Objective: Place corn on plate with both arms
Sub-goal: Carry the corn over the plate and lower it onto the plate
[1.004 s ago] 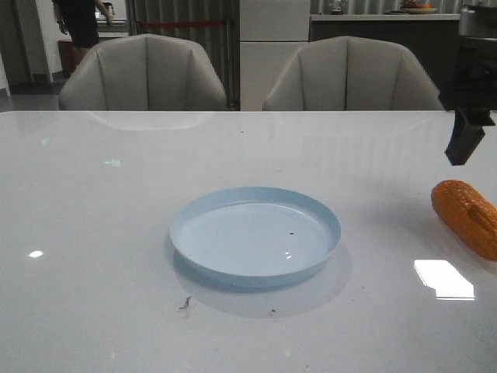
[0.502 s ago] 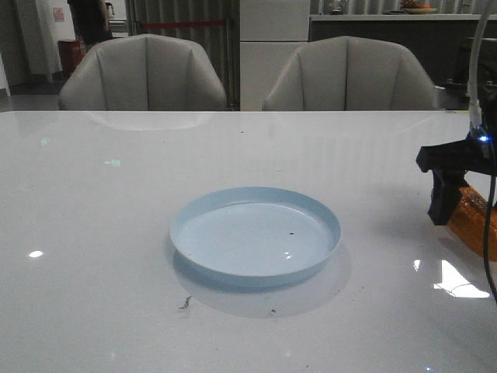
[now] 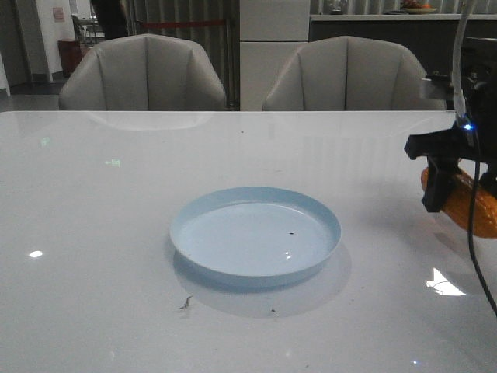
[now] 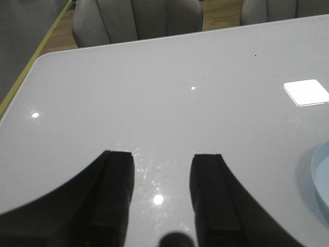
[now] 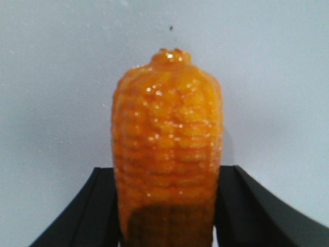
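The orange corn (image 3: 475, 208) is at the table's right edge, well to the right of the pale blue plate (image 3: 256, 273), which has a small dark speck inside. My right gripper (image 3: 454, 196) is shut on the corn. In the right wrist view both black fingers press the cob's sides (image 5: 167, 144) near its lower end, the gripper (image 5: 167, 172) straddling it. My left gripper (image 4: 162, 157) is open and empty over bare table, with the plate's rim (image 4: 321, 180) off to one side. The left gripper is out of the front view.
Two grey chairs (image 3: 144, 74) stand behind the table's far edge. A black cable (image 3: 472, 233) hangs from the right arm. Small dark marks (image 3: 185, 303) lie on the table in front of the plate.
My right gripper came down from above the corn and closed round it. The corn now sits a little higher and further left in the front view.
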Available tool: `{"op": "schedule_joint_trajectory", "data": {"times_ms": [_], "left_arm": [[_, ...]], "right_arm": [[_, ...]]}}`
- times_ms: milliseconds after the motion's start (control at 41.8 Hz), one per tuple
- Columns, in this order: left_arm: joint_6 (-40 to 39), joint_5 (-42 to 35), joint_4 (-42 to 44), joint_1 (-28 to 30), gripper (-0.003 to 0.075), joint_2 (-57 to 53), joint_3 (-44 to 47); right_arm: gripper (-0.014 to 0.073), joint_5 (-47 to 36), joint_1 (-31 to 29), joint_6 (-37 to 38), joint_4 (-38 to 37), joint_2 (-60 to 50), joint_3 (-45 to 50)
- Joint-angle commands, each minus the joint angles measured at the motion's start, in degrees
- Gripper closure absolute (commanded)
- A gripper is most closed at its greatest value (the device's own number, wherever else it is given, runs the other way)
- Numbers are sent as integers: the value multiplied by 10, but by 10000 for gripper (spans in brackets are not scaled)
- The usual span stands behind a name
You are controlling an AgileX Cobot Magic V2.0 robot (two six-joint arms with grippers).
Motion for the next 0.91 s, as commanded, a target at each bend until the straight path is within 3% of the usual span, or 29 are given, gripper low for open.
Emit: {"op": "schedule_joint_trajectory", "data": {"times_ms": [0, 239, 598, 813, 885], "left_arm": [[-1, -49, -5, 1, 386, -2, -17], [-1, -49, -5, 1, 386, -2, -17], [-1, -49, -5, 1, 386, -2, -17], [-1, -49, -5, 1, 386, -2, -17], [-1, -49, -5, 1, 386, -2, -17]], "right_arm": [[271, 25, 16, -23, 2, -31, -57], [271, 72, 104, -24, 5, -31, -146], [271, 31, 246, -25, 5, 3, -150], [265, 19, 282, -25, 5, 46, -151], [218, 16, 288, -25, 5, 56, -152]]}}
